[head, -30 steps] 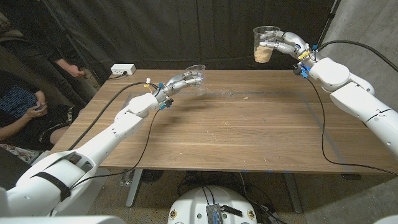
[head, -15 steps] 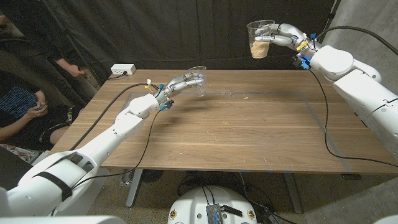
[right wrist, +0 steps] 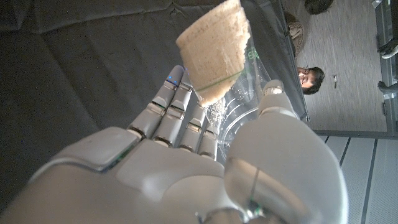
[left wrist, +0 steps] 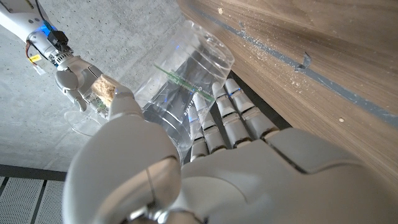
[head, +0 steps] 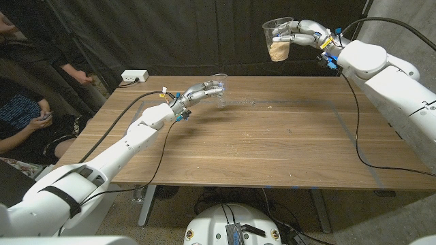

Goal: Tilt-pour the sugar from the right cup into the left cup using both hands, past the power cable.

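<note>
My right hand (head: 304,35) holds a clear plastic cup (head: 277,39) with brown sugar (head: 278,52) in its bottom, raised high above the table's far right side. In the right wrist view the fingers (right wrist: 180,115) wrap the cup (right wrist: 239,93) and the sugar (right wrist: 214,53) is packed at its base. My left hand (head: 197,90) grips an empty clear cup (head: 217,84) above the middle of the table's far side, slightly tilted. The left wrist view has that empty cup (left wrist: 186,84) in my left hand (left wrist: 205,168), with the right hand and sugar cup (left wrist: 99,93) beyond it.
A black cable (head: 355,136) runs from my right arm down across the table's right side. A white power strip (head: 134,76) lies at the far left corner. Sugar grains (head: 270,105) are scattered near blue tape (head: 300,103). People (head: 27,102) sit at the left.
My right hand has lifted the sugar cup higher and moved it leftward toward the table's middle. The left hand with the empty cup has stayed almost still.
</note>
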Available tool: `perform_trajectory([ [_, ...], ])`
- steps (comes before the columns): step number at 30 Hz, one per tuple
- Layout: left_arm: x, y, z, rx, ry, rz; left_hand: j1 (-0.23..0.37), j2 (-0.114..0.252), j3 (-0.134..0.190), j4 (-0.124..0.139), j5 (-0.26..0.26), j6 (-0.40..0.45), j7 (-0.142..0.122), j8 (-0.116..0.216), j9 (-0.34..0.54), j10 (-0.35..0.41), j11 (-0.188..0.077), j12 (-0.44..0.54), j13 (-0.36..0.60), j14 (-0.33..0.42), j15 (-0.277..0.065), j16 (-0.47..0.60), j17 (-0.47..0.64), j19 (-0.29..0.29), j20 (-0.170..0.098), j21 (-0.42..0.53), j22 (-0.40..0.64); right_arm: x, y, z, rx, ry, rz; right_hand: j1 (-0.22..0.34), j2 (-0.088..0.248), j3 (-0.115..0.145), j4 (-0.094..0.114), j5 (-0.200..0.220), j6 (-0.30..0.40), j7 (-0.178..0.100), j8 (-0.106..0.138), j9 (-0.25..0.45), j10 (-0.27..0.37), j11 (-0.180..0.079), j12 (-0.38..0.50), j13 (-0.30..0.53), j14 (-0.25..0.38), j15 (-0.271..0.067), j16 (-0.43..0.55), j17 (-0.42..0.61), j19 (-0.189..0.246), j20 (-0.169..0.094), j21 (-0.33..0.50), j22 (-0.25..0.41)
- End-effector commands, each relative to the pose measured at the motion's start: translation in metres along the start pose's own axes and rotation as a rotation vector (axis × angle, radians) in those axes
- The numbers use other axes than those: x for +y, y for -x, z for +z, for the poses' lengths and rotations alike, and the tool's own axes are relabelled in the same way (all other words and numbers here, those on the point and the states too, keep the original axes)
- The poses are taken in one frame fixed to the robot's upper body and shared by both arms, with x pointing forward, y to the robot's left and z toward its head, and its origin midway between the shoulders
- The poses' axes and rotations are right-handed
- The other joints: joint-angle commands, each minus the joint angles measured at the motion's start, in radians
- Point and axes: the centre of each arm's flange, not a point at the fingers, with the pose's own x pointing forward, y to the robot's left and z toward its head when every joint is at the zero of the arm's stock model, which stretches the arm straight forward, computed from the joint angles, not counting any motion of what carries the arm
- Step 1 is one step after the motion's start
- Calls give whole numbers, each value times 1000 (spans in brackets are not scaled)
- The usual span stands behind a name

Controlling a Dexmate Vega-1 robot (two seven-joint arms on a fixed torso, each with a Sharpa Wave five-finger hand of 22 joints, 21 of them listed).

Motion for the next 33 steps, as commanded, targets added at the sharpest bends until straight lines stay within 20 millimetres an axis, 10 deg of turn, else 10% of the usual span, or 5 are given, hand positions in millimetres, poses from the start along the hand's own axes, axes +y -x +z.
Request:
perform_trajectory([
  [1, -3, -4, 0, -14, 2, -30, 0, 6, -3, 1, -3, 9, 2, 9, 0, 8, -1, 5, 1, 11, -115, -1, 3, 1, -14, 1, 1, 9, -16, 25, 3, 68, 90, 0, 9, -4, -1, -3, 10, -1, 1, 3, 10, 2, 1, 3, 11, -171, 0, 2, 2, -103, 8, -1],
  [33, -12, -9, 7, -34, -15, -73, 0, 10, -11, 5, -10, 15, 4, 11, -1, 12, -1, 9, -2, 17, -116, -4, 7, 1, -15, 1, 1, 47, -43, 25, 57, 150, 310, -2, 15, -2, -2, -5, 11, 0, -9, -1, 11, 4, -5, 8, 12, -171, -5, 7, -4, -102, 9, -5],
])
